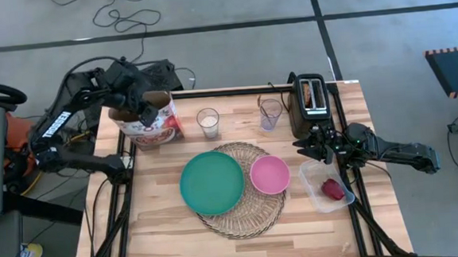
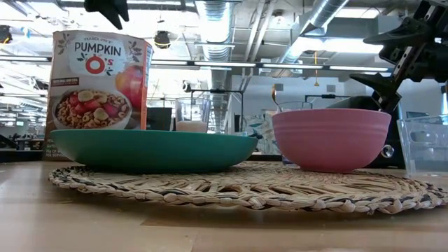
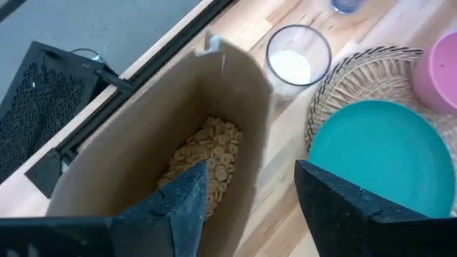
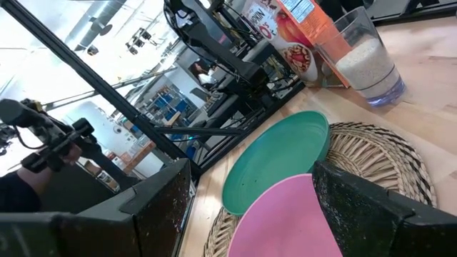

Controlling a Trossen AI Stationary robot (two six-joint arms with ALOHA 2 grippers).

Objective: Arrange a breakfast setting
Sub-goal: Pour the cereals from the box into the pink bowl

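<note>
**Taking hold of the cereal box cleanly**

Woven mat (image 2: 245, 187) nearest me, teal plate (image 1: 211, 182) and pink bowl (image 1: 269, 175) on it. Beyond the mat, the cereal box (image 1: 150, 122) stands upright; my left gripper (image 3: 250, 207) straddles its open top, fingers parted. I lower it over the box's wall and close. Right gripper (image 1: 319, 145) waits open beside the mat.

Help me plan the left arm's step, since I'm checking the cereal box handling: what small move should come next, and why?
Probably lower the left gripper over the cereal box's wall and close it. Its fingers stand apart around the open top's wall, one inside above the cereal, and the box stands upright on the table behind the teal plate. Moving sideways might tip it.
</note>
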